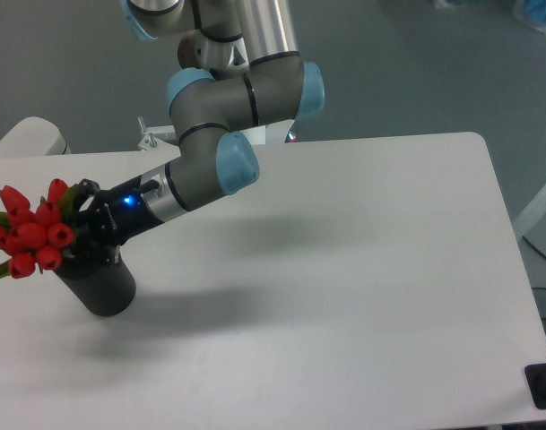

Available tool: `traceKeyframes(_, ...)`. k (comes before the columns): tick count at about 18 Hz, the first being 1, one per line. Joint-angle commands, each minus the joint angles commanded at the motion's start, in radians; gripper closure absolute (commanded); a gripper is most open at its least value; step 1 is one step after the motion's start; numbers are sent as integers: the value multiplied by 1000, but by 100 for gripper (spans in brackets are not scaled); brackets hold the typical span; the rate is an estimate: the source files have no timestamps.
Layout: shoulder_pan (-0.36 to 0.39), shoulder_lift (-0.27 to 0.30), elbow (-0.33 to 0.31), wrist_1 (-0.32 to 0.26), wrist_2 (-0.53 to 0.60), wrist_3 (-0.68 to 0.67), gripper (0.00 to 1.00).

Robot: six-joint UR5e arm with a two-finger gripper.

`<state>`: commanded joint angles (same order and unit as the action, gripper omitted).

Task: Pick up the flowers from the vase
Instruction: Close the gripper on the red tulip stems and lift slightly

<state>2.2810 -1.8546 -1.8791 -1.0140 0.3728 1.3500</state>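
From my remote seat I saw the matte black cylindrical vase standing upright near the left edge of the white rectangular desk, roughly midway between its near and far sides. The bunch of red closed tulip buds with green leaves, the flowers, leaned out to the left from the top of the vase, the buds reaching almost to the left border of the view. The black two-finger pincer lay against the right side of the bunch, just above the vase mouth, and its fingers appeared drawn in around the stems, though the buds hid the contact itself, so I took it to be gripping the flowers. A small blue light glowed on the wrist behind it. The grey arm with pale blue joint caps reached down from the far side, slanting left toward the vase.
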Motion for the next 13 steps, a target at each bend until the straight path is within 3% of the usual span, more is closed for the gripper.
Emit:
traceKeyframes(7,47,46,6,0,-95,-72,75)
traceKeyframes(13,58,67,6,0,-112,-118,75)
